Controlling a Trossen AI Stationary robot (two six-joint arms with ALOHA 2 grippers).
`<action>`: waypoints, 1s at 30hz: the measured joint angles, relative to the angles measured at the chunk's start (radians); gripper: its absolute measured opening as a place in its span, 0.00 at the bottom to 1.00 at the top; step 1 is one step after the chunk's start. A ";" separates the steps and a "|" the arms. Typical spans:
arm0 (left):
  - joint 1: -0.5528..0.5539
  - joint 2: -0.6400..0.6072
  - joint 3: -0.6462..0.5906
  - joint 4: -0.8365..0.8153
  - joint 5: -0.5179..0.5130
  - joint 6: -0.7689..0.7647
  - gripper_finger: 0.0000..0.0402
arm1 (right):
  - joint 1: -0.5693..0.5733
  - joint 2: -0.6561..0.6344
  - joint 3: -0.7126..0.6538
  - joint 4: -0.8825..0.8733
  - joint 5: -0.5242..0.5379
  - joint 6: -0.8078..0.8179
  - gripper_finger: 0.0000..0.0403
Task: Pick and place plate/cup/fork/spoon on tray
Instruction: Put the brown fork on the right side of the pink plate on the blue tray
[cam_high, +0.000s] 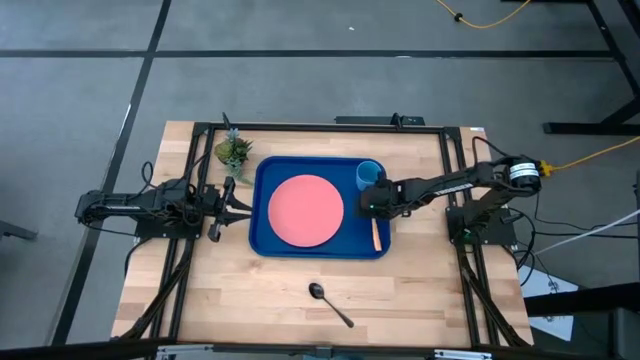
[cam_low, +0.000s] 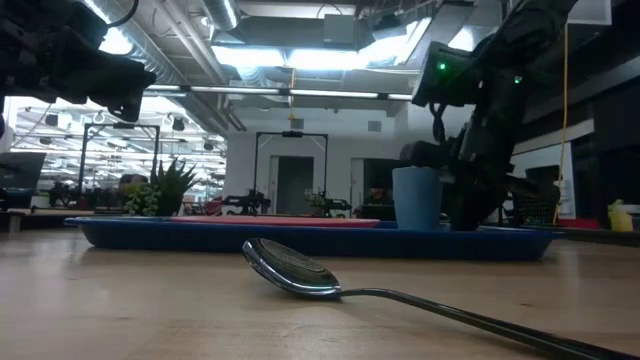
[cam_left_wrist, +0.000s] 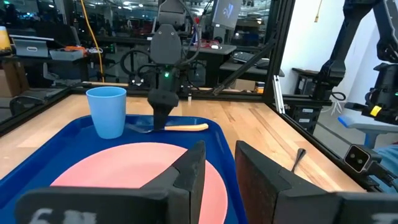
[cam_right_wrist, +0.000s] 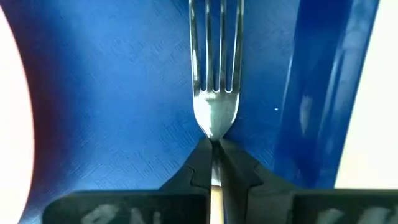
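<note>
Wooden table (cam_high: 250, 290) — blue tray (cam_high: 262, 235), workshop room behind

The high view looked straight down from well above, taking in the whole table (cam_high: 250, 300) with the tray (cam_high: 262, 238) at centre frame. The low view sat at tabletop height just behind the spoon (cam_low: 290, 272), facing level across to the tray (cam_low: 330, 240) and the room. The left wrist view looked over the plate (cam_left_wrist: 130, 163) toward the cup (cam_left_wrist: 107, 111) (upper left of the frame). The right wrist view hung very close above the fork (cam_right_wrist: 215, 93), which the left wrist view shared from farther off.
</note>
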 joint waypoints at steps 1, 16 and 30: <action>0.000 0.000 0.000 0.000 0.000 0.000 0.20 | 0.000 0.000 0.000 0.007 -0.002 -0.001 0.04; 0.000 0.000 0.000 0.000 0.000 0.000 0.20 | 0.000 -0.014 -0.004 0.087 -0.005 -0.085 0.05; 0.000 0.000 0.000 0.000 0.000 0.000 0.20 | 0.001 -0.014 -0.004 0.119 -0.017 -0.078 0.05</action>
